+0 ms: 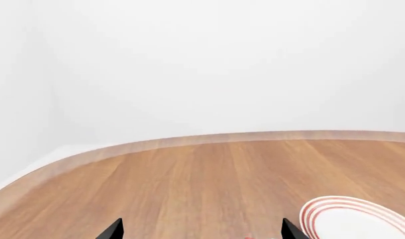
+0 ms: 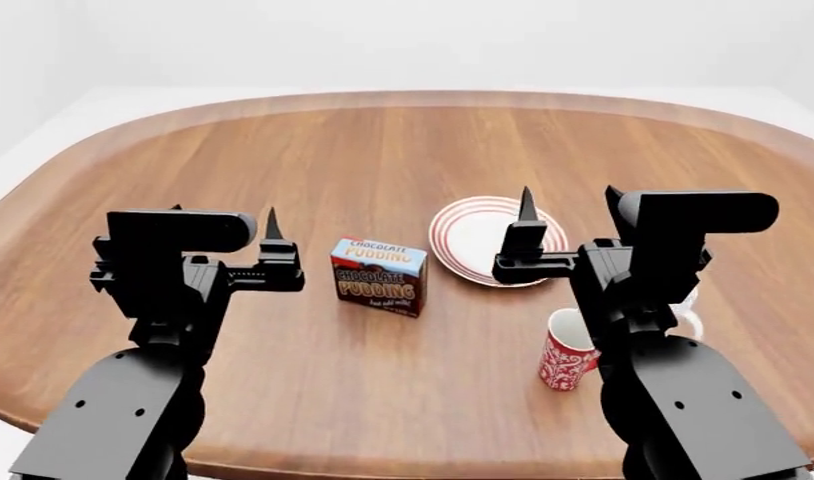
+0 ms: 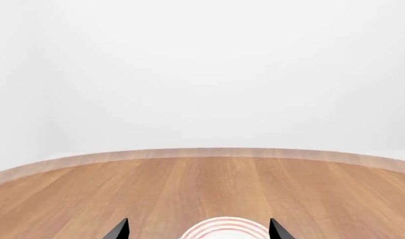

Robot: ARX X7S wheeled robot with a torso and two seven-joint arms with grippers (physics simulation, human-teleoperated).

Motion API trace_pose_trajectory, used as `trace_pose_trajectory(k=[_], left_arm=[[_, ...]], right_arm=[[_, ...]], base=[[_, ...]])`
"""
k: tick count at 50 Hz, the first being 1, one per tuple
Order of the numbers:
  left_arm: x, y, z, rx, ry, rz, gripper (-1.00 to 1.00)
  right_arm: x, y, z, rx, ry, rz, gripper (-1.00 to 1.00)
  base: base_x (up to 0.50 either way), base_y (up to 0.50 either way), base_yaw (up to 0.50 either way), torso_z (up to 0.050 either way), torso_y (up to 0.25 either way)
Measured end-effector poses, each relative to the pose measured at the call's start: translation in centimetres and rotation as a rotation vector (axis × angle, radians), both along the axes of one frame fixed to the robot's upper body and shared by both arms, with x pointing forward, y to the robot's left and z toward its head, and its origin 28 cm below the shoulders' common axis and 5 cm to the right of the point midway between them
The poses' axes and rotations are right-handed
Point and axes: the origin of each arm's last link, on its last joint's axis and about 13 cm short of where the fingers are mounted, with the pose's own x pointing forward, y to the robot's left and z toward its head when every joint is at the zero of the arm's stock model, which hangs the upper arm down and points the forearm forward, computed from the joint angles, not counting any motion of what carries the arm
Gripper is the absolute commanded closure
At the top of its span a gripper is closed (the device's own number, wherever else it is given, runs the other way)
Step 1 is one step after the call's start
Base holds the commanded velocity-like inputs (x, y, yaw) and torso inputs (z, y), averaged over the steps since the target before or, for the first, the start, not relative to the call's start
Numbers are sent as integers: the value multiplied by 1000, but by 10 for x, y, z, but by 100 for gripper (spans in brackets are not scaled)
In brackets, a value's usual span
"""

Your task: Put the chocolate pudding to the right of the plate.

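Red patterned mug (image 2: 566,350): nearest, just right of centre on the oval wooden counter (image 2: 247,160), beside the right arm.
Left hand (image 1: 199,230): held above the counter, fingers spread, gripping nothing.
Right hand (image 3: 199,230): likewise spread and empty, over the plate's near edge.
Small brown-and-blue chocolate pudding carton (image 2: 379,276): upright, just left of the plate, not touching.
Round white red-ringed plate (image 2: 477,238): beyond the carton.
Step in hand: likely reaching; grip the carton's narrow sides, lift clear, carry over the plate, avoiding the mug.

Simulated room: wooden table (image 2: 247,160), blank walls
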Motion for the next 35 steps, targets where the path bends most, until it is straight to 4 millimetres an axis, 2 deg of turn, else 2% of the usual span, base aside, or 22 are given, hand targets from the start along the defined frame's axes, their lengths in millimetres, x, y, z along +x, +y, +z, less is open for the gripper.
trace_pose_trajectory(k=[15, 35], left_arm=[[2, 3, 8, 9, -5, 4, -100], [4, 5, 9, 16, -7, 6, -100]], right_arm=[[-1, 0, 9, -8, 4, 14, -100], [0, 2, 6, -9, 28, 34, -100]], base=[[500, 22, 0, 0, 0], [500, 22, 0, 0, 1]])
